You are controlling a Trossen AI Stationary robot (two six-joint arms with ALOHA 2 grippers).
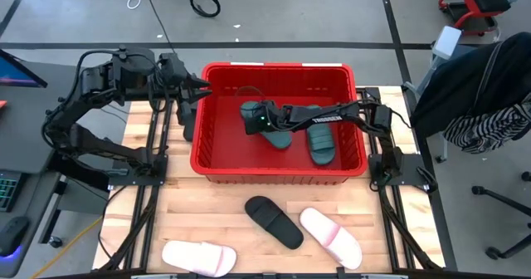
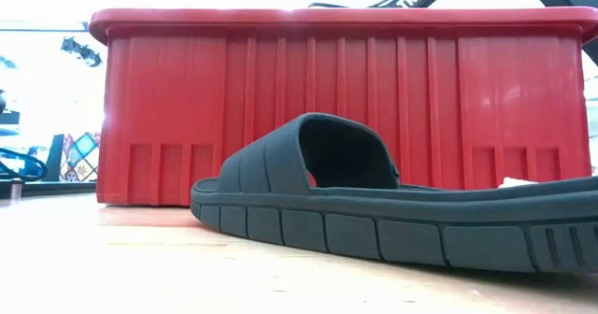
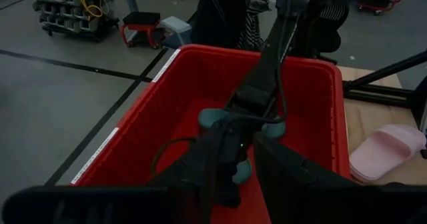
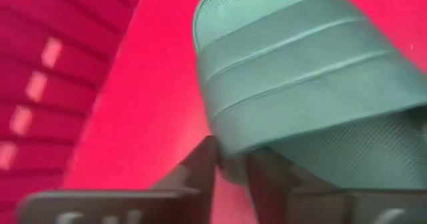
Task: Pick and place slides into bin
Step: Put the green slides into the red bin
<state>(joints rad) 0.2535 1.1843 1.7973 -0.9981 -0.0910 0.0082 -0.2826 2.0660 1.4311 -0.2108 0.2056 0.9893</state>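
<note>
Right pincer [image 1: 259, 119] is reaching into the red bin [image 1: 217, 159], clamping a teal slide's [image 1: 276, 134] edge for placing; left pincer [image 1: 202, 86] state unclear.

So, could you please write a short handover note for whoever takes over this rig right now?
Right gripper: inside the red bin, closed on the edge of a teal slide.
Left gripper: waiting at the bin's left rim, holding nothing visible.
Done: both teal slides are in the bin, the second lying free to the right.
Left: the black slide and two pink slides on the table in front of the bin.
</note>
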